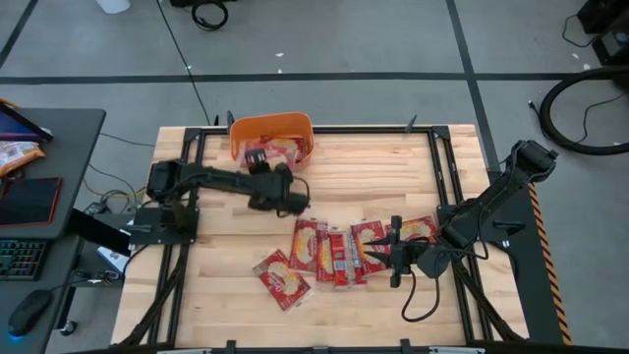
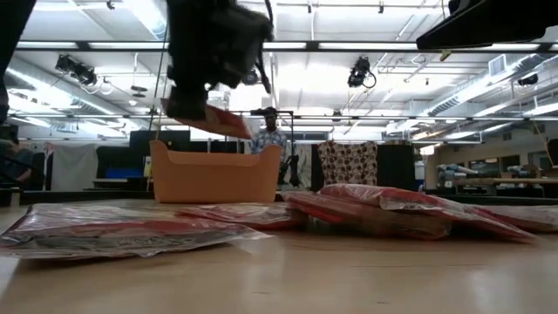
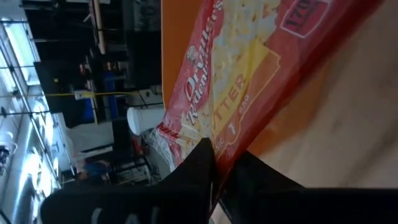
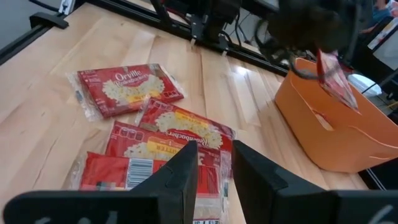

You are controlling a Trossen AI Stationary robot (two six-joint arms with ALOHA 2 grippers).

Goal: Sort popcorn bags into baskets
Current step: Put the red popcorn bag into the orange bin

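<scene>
The orange basket (image 1: pixel 234 136) (image 2: pixel 215 177) (image 4: pixel 323 134) stands at the table's far side with red packets (image 1: pixel 265 152) lying in it. My left gripper (image 1: pixel 278 177) (image 3: pixel 216 163) is at the basket's near rim, shut on one red popcorn bag (image 2: pixel 215 121) (image 4: pixel 334 78). Several more popcorn bags (image 1: pixel 334 252) (image 4: pixel 177 134) lie flat on the table near its middle, some overlapping, and one (image 1: pixel 282 279) (image 4: pixel 127 87) lies apart nearer the front. My right gripper (image 1: pixel 394 252) (image 4: pixel 214 171) hovers part open well above the right end of that group. My left gripper pinches the popcorn bag between its two fingers at one end edge (image 3: pixel 219 149). The bag is lifted clear of the table. It hangs tilted from the fingers (image 4: pixel 311 46) over the basket's near end.
Dark frame rails (image 1: pixel 192 157) run along the table's edges. A desk with a keyboard (image 1: pixel 20 258), a mouse and an orange snack packet (image 1: pixel 18 152) stands left of the table. Bare wood (image 1: pixel 226 285) lies at the front left. A person (image 2: pixel 270 135) stands beyond the table.
</scene>
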